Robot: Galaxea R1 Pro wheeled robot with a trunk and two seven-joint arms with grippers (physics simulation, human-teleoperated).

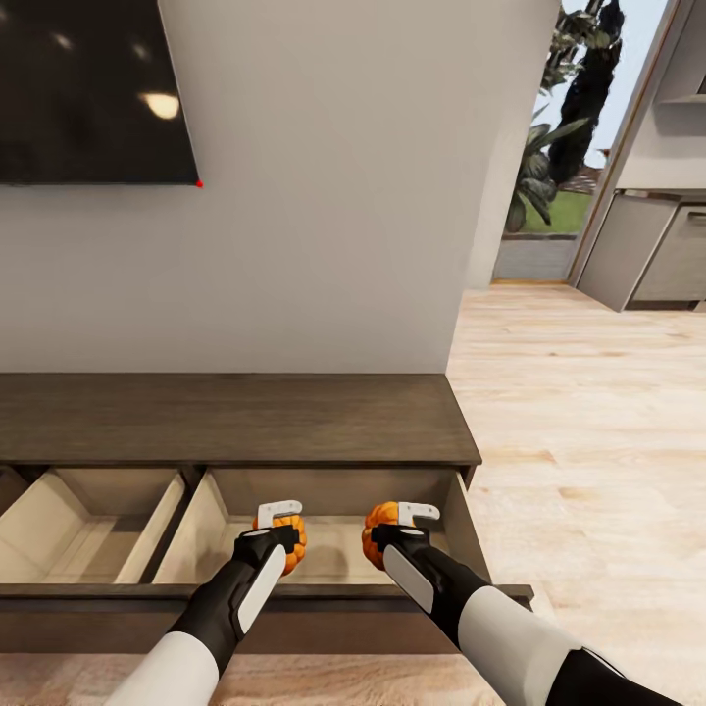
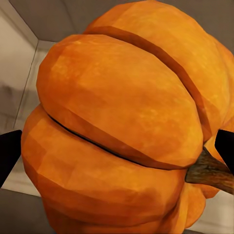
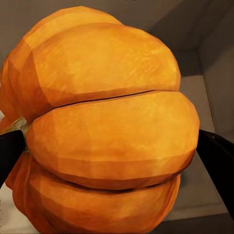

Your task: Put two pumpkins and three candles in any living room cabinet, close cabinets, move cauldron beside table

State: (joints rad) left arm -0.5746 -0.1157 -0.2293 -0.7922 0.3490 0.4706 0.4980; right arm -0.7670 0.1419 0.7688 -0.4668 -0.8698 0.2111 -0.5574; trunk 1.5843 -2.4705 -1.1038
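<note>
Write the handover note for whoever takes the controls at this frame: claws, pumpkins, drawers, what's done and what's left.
Left claw: shut on the left pumpkin, held over the open right-hand drawer of the cabinet.
Right claw: shut on the right pumpkin, over the same drawer.
The left-hand drawer is open too; the part of it in view holds nothing.
Done: both pumpkins picked up and carried to the cabinet.
Left: release both pumpkins into the drawer, fetch the three candles, shut both drawers, set the cauldron by the table. Candles, cauldron and table are out of frame here.
</note>
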